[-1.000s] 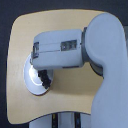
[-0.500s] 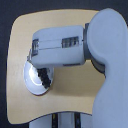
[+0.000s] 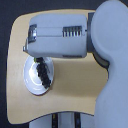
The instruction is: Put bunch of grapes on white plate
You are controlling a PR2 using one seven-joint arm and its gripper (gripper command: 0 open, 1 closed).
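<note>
The white plate (image 3: 31, 82) lies on the tan table at the exterior view's left, its upper part covered by my arm. Across the plate's right half runs the bunch of grapes (image 3: 43, 75), a dark, elongated cluster. Its upper end disappears under the grey casing of my arm (image 3: 60, 35), which hangs directly above. My gripper's fingers are hidden beneath that casing, so I cannot tell whether they still hold the grapes or whether the cluster rests on the plate.
The round-cornered tan table (image 3: 70, 95) has its edges close at the exterior view's left and bottom. My bulky grey upper arm (image 3: 112, 60) fills the right side of the view and hides the table there.
The arm has lifted noticeably. The dark cluster shows slightly more plainly over the plate's right half than a second ago.
</note>
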